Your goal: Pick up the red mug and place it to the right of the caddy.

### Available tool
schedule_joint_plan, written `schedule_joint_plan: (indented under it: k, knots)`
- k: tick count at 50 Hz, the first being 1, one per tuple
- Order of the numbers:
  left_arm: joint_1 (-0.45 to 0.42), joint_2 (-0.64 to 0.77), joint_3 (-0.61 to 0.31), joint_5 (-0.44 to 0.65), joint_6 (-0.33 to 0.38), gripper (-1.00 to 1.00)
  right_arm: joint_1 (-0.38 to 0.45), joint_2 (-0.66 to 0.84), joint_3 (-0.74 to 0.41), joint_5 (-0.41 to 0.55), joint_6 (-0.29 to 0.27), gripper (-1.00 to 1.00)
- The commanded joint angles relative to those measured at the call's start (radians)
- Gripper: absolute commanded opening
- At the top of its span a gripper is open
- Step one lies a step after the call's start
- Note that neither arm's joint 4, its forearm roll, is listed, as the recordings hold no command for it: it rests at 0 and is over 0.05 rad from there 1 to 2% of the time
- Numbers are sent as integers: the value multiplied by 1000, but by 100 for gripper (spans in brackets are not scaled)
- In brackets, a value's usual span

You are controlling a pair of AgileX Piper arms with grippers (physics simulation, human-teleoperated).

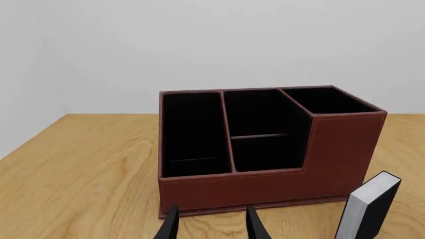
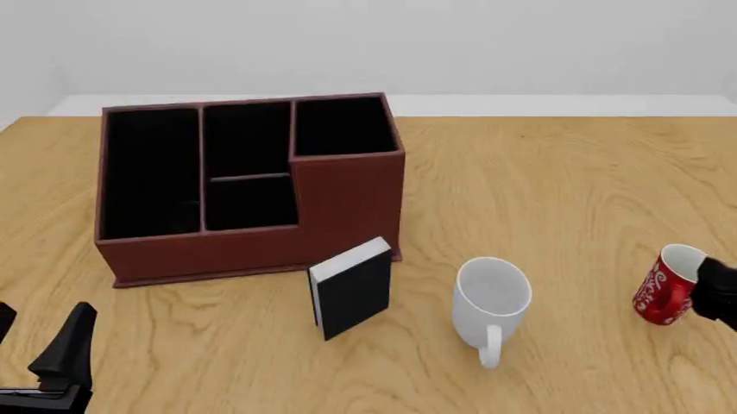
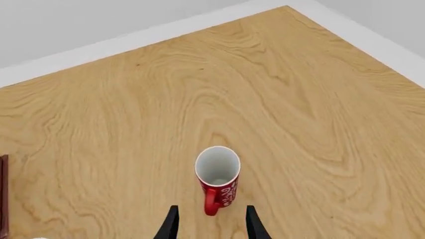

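Note:
The red mug (image 2: 665,286) with white swirls stands on the table at the far right. In the right wrist view the red mug (image 3: 218,175) is upright, white inside, with its handle turned toward my right gripper (image 3: 211,224). That gripper is open and empty, its fingertips level with the handle, just short of the mug's body. In the front view the right gripper (image 2: 708,291) shows only at the right edge, beside the mug. The dark reddish-brown caddy (image 2: 345,194) stands at the left rear and also shows in the left wrist view (image 1: 332,154). My left gripper (image 1: 211,226) is open and empty, in front of the caddy.
A small black book (image 2: 355,297) with white pages stands upright just in front of the caddy's right corner; it also shows in the left wrist view (image 1: 369,209). A plain white mug (image 2: 491,302) stands between the book and the red mug. The left gripper (image 2: 44,345) is at the table's near left.

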Motion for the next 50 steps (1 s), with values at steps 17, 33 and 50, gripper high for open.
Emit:
schedule_joint_plan:
  k: [17,33,50]
  knots:
    - [0,0,0,0,0,100,0,198,56,-202,-29,100]
    - [0,0,0,0,0,100,-17,323,79,-327,-35,100]
    - [0,0,0,0,0,100,13,447,63,-410,-32,100]
